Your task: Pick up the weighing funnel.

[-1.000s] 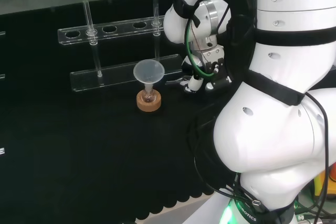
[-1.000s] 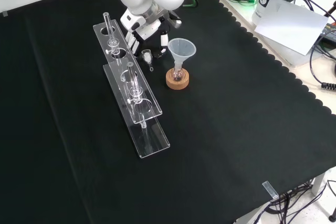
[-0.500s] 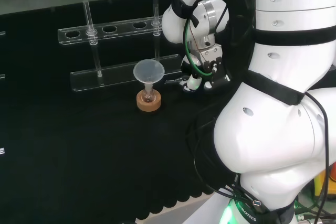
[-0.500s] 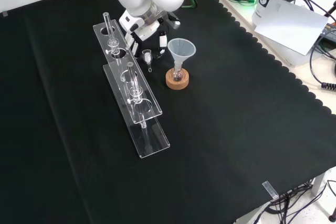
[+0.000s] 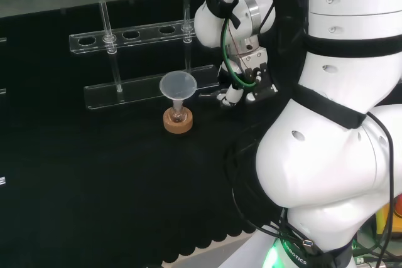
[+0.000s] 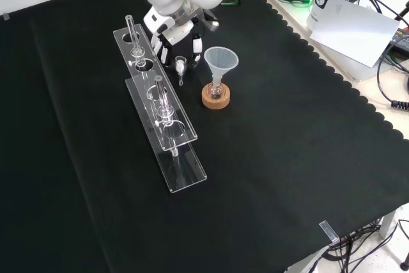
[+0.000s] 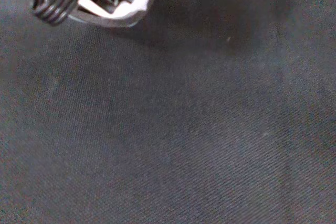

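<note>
The weighing funnel (image 6: 181,66) is a small clear piece with a short stem. In the front view it hangs stem down just below the hand (image 6: 181,35), between the tube rack and the big funnel. The hand's fingers are curled round its top. In the head view the hand (image 5: 244,87) is to the right of the big funnel, and the weighing funnel's clear stem (image 5: 208,96) sticks out to its left. The wrist view has a ribbed black fingertip (image 7: 51,4) beside a clear rim, over bare cloth.
The big funnel (image 6: 221,59) stands in a small flask on a cork ring (image 6: 216,98), close to the right of the hand in the front view. A clear two-tier tube rack (image 6: 167,127) with glass tubes runs along its left. The arm's white links (image 5: 333,123) are at the head view's right.
The hand has risen a little and drawn slightly away from the cloth, with the weighing funnel going up with it. The big funnel and the rack have not moved.
</note>
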`<action>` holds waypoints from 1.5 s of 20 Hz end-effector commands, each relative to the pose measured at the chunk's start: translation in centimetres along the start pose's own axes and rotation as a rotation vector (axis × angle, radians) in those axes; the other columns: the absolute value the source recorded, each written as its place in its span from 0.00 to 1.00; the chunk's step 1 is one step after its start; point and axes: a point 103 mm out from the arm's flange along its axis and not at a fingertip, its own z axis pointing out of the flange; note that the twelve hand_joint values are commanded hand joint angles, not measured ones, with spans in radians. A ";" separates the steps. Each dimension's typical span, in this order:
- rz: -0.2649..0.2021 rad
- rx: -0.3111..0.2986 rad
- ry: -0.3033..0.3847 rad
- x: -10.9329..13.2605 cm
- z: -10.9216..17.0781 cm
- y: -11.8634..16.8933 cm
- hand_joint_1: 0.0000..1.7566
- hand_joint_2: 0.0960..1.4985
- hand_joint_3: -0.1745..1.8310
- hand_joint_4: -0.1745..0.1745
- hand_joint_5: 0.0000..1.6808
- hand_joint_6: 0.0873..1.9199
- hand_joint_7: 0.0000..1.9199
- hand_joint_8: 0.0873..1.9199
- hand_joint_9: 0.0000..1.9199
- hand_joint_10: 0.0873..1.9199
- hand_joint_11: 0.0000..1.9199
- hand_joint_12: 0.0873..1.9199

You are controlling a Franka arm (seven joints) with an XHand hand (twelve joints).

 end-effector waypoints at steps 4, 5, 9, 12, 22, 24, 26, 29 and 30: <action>0.033 -0.018 -0.009 -0.8 -2.7 -3.1 0.62 0.45 0.38 1.00 0.71 0.38 0.31 0.32 0.47 0.20 0.40 0.55; 0.037 -0.019 -0.008 -0.9 -2.9 -3.4 0.62 0.45 0.38 1.00 0.71 0.38 0.31 0.32 0.47 0.20 0.41 0.55; 0.046 -0.024 -0.013 -0.8 -3.3 -4.3 0.62 0.44 0.38 1.00 0.72 0.37 0.31 0.32 0.47 0.20 0.41 0.55; 0.059 -0.029 -0.007 -0.8 -3.6 -4.7 0.62 0.44 0.38 1.00 0.72 0.37 0.31 0.32 0.47 0.20 0.41 0.55; 0.072 -0.004 -0.014 -1.5 -8.1 -9.8 0.63 0.44 0.38 1.00 0.72 0.37 0.31 0.32 0.47 0.20 0.41 0.55; 0.069 0.013 -0.023 -1.1 -8.8 -10.3 0.62 0.44 0.38 1.00 0.72 0.37 0.31 0.32 0.47 0.20 0.40 0.55; 0.067 0.019 -0.034 -0.6 -9.3 -10.9 0.63 0.44 0.38 1.00 0.72 0.37 0.32 0.32 0.47 0.19 0.40 0.55; 0.064 0.024 -0.045 -0.1 -10.1 -11.9 0.63 0.44 0.39 1.00 0.72 0.37 0.33 0.32 0.47 0.19 0.40 0.55; 0.066 0.023 -0.043 0.0 -10.4 -12.3 0.63 0.44 0.39 1.00 0.72 0.37 0.33 0.32 0.47 0.19 0.40 0.55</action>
